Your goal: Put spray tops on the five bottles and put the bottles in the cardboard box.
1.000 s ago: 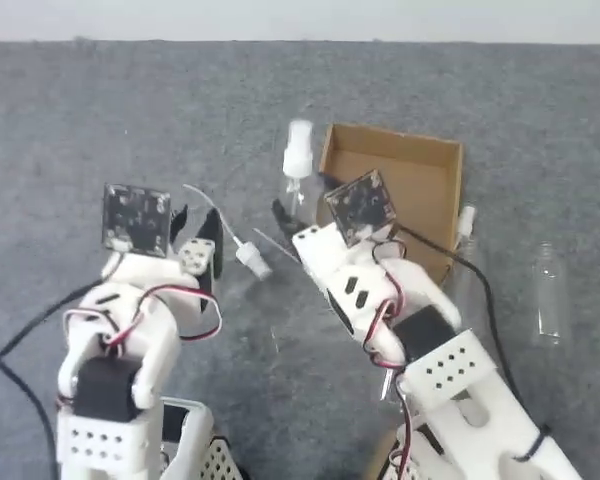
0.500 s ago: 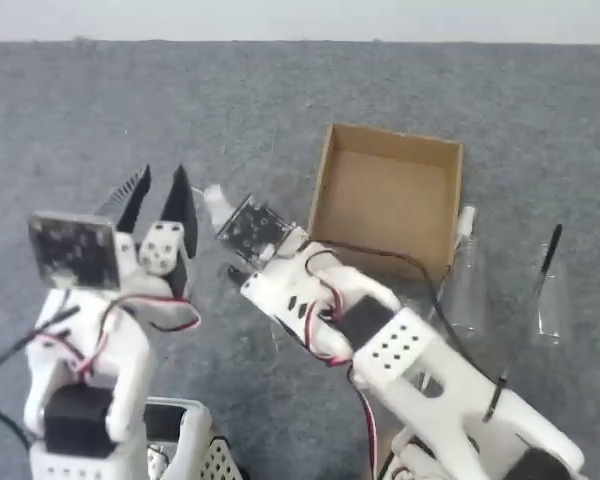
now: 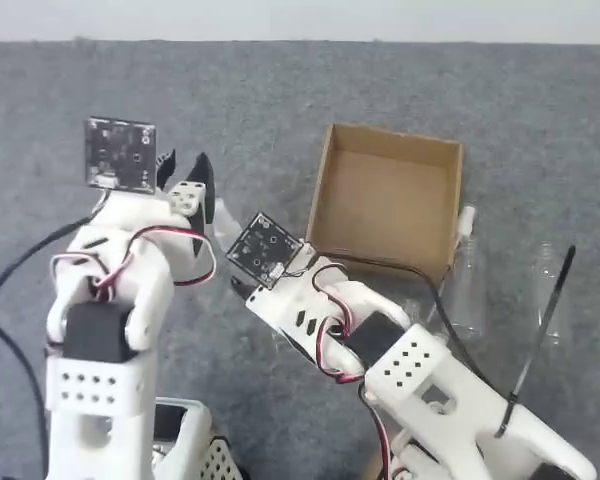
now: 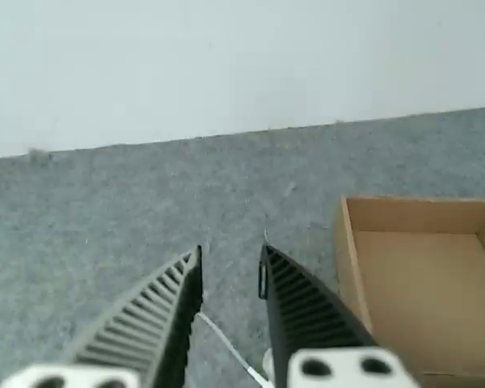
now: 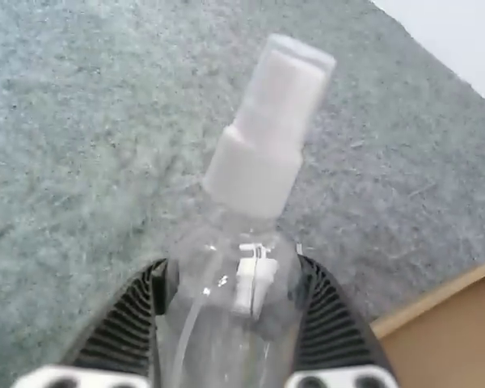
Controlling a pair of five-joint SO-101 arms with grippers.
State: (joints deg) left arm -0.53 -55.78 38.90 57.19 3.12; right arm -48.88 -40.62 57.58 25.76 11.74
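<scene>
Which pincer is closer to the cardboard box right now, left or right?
Right. The right pincer, shut on a bottle, sits just off the left wall of the box; the left pincer, open, hangs farther out on that side.

This is looking like a robotics lab. Wired white arms (image 3: 110,300) are standing on a grey felt-covered worktop (image 3: 500,90).

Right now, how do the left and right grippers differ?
The left gripper is open; the right gripper is shut. The left gripper holds nothing; the right gripper holds a bottle with its spray top on. Both have black ribbed fingers and sit near the box.
</scene>
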